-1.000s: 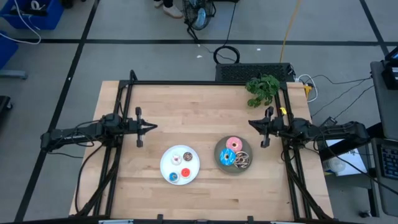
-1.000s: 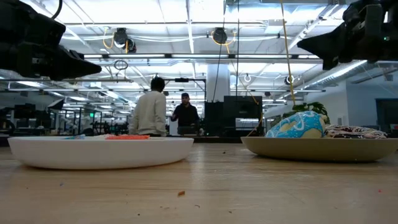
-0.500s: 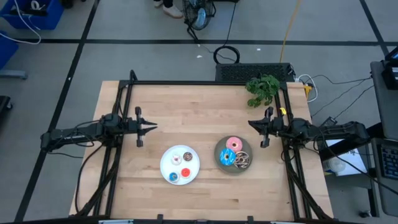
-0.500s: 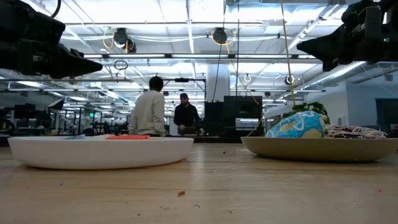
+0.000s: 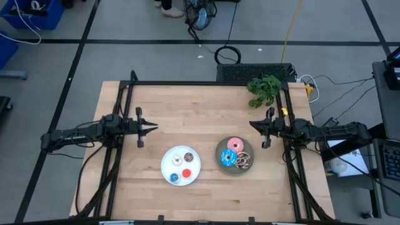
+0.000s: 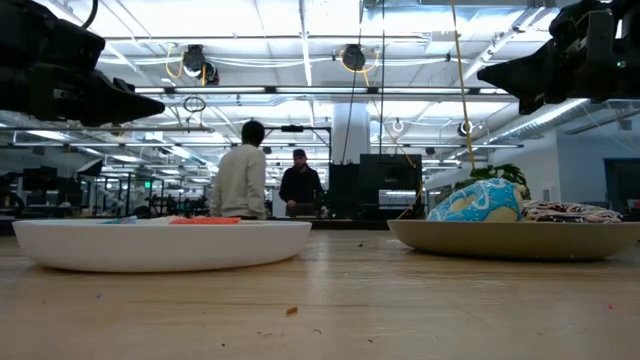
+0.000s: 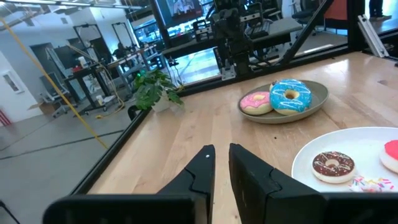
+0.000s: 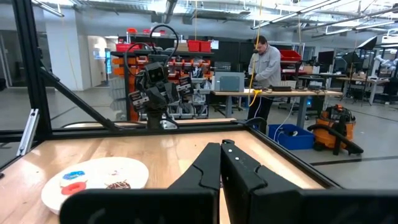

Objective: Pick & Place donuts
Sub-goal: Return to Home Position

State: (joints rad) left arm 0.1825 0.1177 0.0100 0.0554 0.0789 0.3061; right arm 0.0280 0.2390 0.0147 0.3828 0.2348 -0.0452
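Four mini donuts lie on the round white plate point(image 5: 170, 166): brown point(image 5: 188, 156), white point(image 5: 177, 160), red point(image 5: 186, 173) and blue point(image 5: 174, 178). Three larger donuts lie on the round grey plate point(image 5: 220, 152): pink point(image 5: 235, 144), blue sprinkled point(image 5: 229, 158) and dark brown drizzled point(image 5: 243, 160). My left gripper point(image 5: 154, 128) hangs above the table, left of and beyond the white plate, slightly open and empty; its fingers show in the left wrist view point(image 7: 222, 152). My right gripper point(image 5: 252, 123) hangs beyond the grey plate, shut and empty, as the right wrist view point(image 8: 221, 146) shows.
A green potted plant point(image 5: 264, 89) stands at the table's far right corner. A black metal frame point(image 5: 200, 83) runs along the far, left and right edges. Bare wood lies between the two grippers and beyond the plates. Two people point(image 6: 268, 182) stand in the room behind.
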